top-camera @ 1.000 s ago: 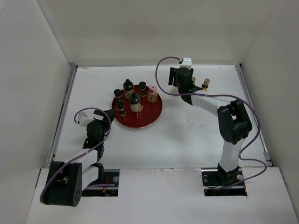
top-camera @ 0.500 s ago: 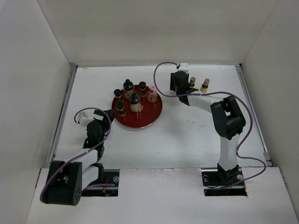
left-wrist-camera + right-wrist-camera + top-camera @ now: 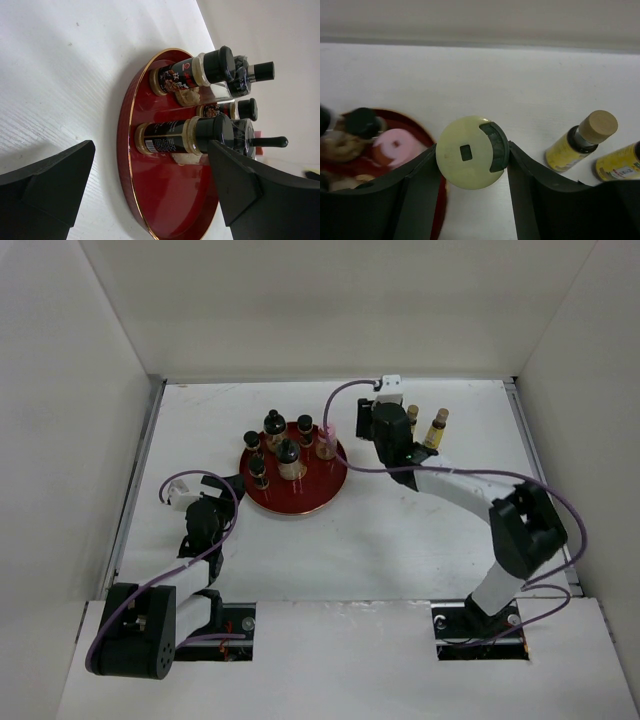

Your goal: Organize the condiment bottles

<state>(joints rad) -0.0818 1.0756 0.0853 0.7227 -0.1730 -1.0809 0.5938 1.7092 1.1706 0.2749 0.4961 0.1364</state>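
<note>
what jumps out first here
A red tray left of centre holds dark bottles and a pink-capped bottle. Just right of it, the right end effector is shut on a cream-capped bottle. Two yellow bottles stand further right, at the back.

The tray (image 3: 150, 210) was glossy red, lacquer-like, with a thin gold edge. The table (image 3: 60, 65) was white, matt and faintly grained. The bottles (image 3: 165, 137) on the tray had shiny black plastic caps (image 3: 218, 64) and printed paper labels. The cream cap (image 3: 466, 152) looked like smooth, matt plastic, and so did the pink cap (image 3: 395, 147). The yellow bottle (image 3: 562, 152) had a dull tan top. The left gripper (image 3: 151, 147) had matt black plastic fingers (image 3: 50, 180).
</note>
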